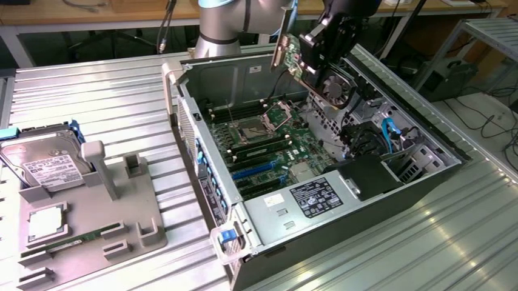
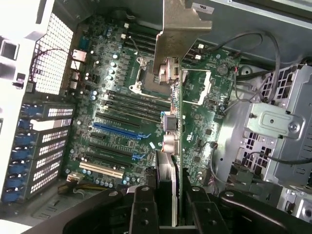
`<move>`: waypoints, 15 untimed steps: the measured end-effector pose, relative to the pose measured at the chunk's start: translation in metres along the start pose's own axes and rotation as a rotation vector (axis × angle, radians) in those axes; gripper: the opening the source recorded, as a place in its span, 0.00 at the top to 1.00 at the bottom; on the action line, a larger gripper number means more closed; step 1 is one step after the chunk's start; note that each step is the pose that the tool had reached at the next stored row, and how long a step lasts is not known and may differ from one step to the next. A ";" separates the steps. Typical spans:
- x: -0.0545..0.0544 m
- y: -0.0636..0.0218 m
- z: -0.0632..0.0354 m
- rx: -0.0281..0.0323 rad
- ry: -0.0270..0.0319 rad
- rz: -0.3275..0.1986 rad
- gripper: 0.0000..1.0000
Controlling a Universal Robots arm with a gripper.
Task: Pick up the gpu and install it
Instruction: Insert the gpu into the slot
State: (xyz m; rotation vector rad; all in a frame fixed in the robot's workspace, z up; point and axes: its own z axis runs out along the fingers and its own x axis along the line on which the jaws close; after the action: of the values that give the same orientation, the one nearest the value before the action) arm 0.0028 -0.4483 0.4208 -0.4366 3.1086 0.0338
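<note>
The arm reaches down from the exterior view's top, its wrist pointing straight down over the open computer case (image 1: 235, 76). The gripper (image 1: 319, 53) hangs above the case's far side, clear of the boards below.

Its jaws are clamped partway closed on the gpu (image 1: 328, 82), which hangs in the air on edge. In the wrist view the two black fingers (image 2: 141, 209) of the gripper (image 2: 168, 210) pinch the gpu (image 2: 181, 146) between them, so the thin green board appears edge-on. The gpu's bracket (image 2: 183, 29), a bent piece of dull beige metal, is at the end farthest from the gripper.

A round black cooling fan shows on the card's face in the exterior view. Below it lies the green motherboard (image 2: 122, 112), dense with small parts, with long black slots and one blue slot (image 2: 114, 130). The case sits on a ribbed metal table (image 1: 105, 97). A silver hard drive (image 1: 48, 163) stands in a grey holder (image 1: 121, 206) well apart.
</note>
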 end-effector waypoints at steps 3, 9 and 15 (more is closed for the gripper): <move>0.000 0.0000 0.0000 -0.0002 0.0007 -0.033 0.72; 0.000 -0.0002 0.0000 -0.0006 0.0021 -0.100 0.72; 0.000 -0.0005 0.0000 -0.0012 0.0031 -0.152 0.72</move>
State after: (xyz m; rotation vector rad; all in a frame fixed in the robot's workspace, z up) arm 0.0028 -0.4489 0.4207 -0.6712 3.0681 0.0346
